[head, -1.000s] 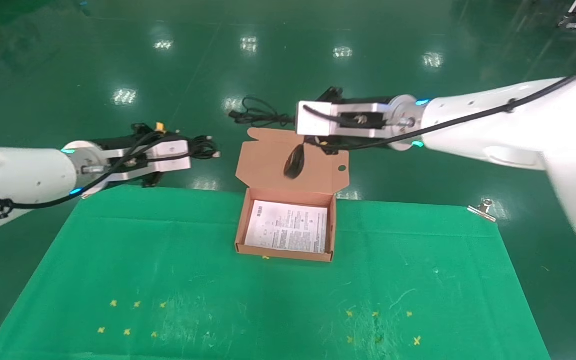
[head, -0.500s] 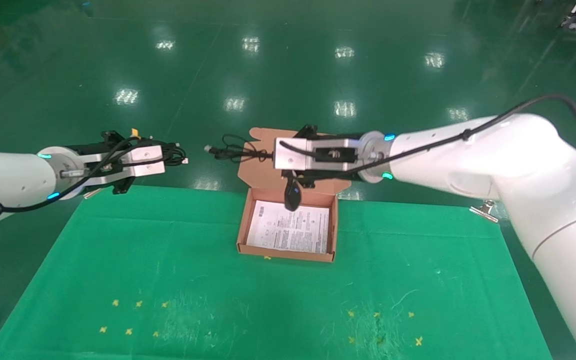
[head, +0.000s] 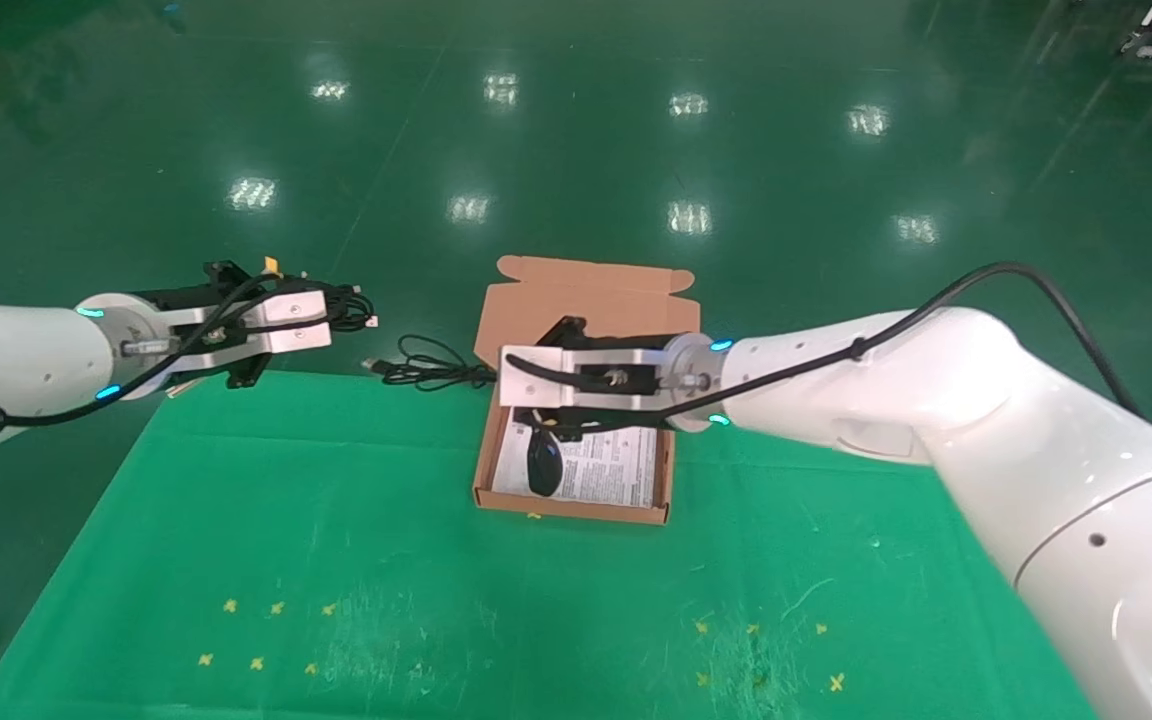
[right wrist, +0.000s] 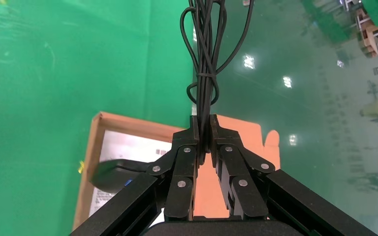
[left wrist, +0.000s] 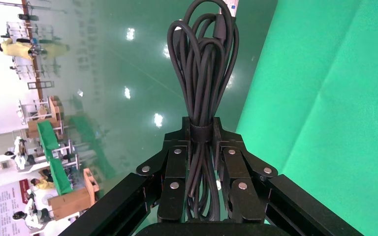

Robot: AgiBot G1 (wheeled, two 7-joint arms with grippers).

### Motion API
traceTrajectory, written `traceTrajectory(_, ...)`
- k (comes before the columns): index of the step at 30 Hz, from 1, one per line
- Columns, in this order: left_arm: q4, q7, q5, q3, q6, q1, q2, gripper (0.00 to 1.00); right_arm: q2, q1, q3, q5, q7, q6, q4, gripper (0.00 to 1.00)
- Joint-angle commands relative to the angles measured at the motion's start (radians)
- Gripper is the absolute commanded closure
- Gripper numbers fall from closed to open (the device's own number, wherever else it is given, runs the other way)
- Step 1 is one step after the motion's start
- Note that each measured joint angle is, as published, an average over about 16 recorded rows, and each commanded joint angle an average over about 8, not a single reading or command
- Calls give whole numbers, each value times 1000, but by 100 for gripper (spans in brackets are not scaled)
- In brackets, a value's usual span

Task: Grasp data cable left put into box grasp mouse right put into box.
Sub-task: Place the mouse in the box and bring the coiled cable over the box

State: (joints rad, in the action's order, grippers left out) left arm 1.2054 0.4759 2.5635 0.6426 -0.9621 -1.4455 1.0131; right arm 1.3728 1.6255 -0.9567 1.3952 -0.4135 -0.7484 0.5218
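Head view shows the right claw (head: 536, 400) well above the open box (head: 488, 470), which sits on the green tabletop (head: 336, 560) near its far edge. That claw is clamped on the mouse wire bundle (right wrist: 204, 73), and the black mouse (head: 543, 464) hangs beneath it, in the air above the box and its printed sheet (head: 606, 470). Loose wire trails off past the box's left side. The left claw (head: 331, 322) waits off the tabletop's far left corner, pinched shut on the data cable (left wrist: 202, 73).

Both loads look light and floppy; the mouse likely swings on its thin wire, so the tied middle of each bundle seems the surest hold.

Left wrist view shows the fingers (left wrist: 174, 182) closing beside the cable's strap, which the head view hides. Right wrist view shows the pinched wire, with much of the mouse's body visible.
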Motion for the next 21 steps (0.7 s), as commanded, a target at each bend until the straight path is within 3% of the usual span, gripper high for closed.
traceTrajectory(1, 0, 0, 0, 0, 0, 0, 0, 100, 0, -5, -34, -26, 11, 17, 14, 100)
traceTrajectory(14, 0, 0, 0, 0, 0, 0, 0, 100, -6, -27, -127, -170, 103, 92, -120, 99)
traceTrajectory(15, 0, 0, 0, 0, 0, 0, 0, 100, -7, -27, -132, -176, 106, 94, -129, 92)
traceTrajectory(21, 0, 0, 0, 0, -1, 0, 0, 100, -7, -29, -160, -195, 112, 98, -156, 17)
